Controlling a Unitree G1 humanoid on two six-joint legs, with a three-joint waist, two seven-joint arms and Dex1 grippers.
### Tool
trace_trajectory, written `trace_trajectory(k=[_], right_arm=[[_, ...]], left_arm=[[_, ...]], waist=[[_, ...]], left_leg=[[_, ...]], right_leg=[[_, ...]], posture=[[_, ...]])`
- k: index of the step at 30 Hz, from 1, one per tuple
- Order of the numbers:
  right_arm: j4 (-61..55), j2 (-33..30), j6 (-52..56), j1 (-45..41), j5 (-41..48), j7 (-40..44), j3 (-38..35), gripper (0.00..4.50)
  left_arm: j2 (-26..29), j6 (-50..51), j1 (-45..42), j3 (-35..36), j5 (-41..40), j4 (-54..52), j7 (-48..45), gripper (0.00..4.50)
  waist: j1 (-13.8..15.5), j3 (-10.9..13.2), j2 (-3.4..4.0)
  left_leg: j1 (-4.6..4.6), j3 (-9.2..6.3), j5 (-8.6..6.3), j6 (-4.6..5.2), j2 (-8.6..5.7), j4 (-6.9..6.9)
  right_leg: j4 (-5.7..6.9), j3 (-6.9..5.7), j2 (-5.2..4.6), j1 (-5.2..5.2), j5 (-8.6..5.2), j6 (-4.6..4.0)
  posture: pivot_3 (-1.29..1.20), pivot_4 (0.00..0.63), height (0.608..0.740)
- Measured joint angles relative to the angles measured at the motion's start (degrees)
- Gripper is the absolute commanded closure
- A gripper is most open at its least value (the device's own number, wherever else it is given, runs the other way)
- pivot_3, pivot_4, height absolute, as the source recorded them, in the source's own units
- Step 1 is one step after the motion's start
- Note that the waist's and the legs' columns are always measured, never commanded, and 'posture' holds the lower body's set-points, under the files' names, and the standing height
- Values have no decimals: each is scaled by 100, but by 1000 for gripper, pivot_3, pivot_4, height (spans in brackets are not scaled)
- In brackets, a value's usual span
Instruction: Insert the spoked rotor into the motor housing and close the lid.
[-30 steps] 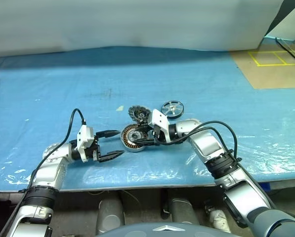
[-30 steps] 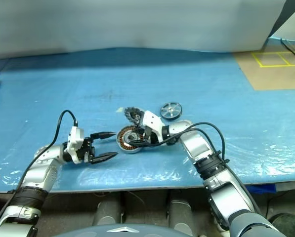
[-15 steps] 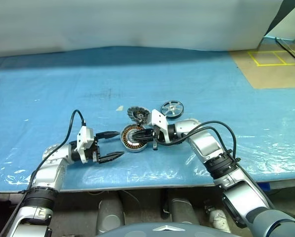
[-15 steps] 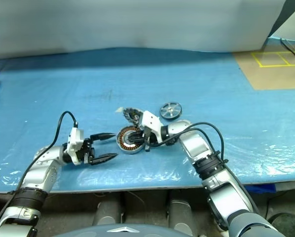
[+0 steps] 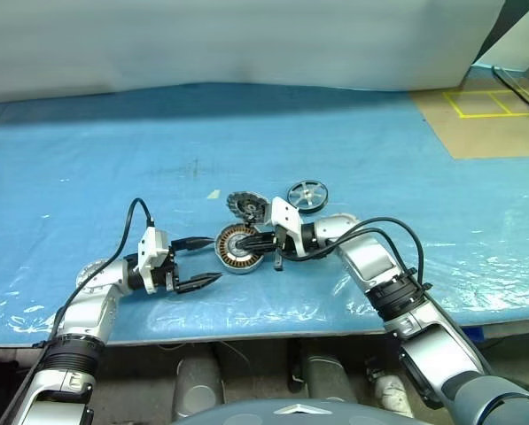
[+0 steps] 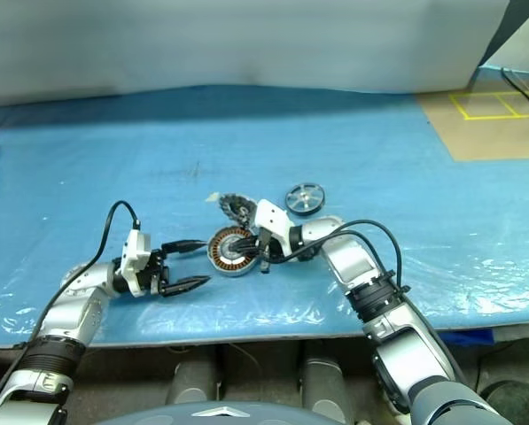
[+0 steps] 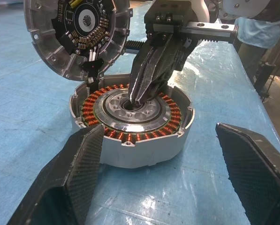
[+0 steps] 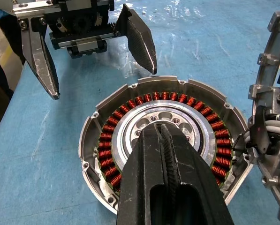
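A: Desk [image 5: 353,142] status? It's under blue plastic sheet.

B: Motor housing [image 5: 237,249] sits flat on it, open face up, copper windings ring visible around the silver hub. It's between the two pincers.

A: Right pincer [image 7: 142,93]?

B: Fingers pressed together, nothing between them. Tips angled down into the centre bore of the housing hub. Can't tell if they touch the bore wall.

A: Left pincer [image 5: 205,260]?

B: Fingers spread wide, empty, pointing at the housing from its other side. Near the housing wall, not touching.

A: Lid [image 5: 245,206]?

B: Tilted up on edge at the far rim of the housing, behind the right pincer. Its inner face, with a dark board and wires, looks toward the left pincer. In the left wrist view white wires run from it down to the housing rim.

A: Spoked rotor [image 5: 307,193]?

B: Lying flat on the desk, beyond the right pincer's wrist, just past the lid and apart from it. Not in the housing. Neither pincer is on it.
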Motion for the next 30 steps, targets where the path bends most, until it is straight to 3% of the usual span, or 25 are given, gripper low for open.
trace_trajectory(k=[30], right_arm=[[-202,-200,5,-178,-298,150,284,4439]], left_arm=[[-5,-48,145,17,-7,-24,5,498]], waist=[[1,0,0]], left_leg=[[10,5,-2,-2,0,0]], right_leg=[[1,8,2,4,0,-1]], posture=[[0,150,740]])
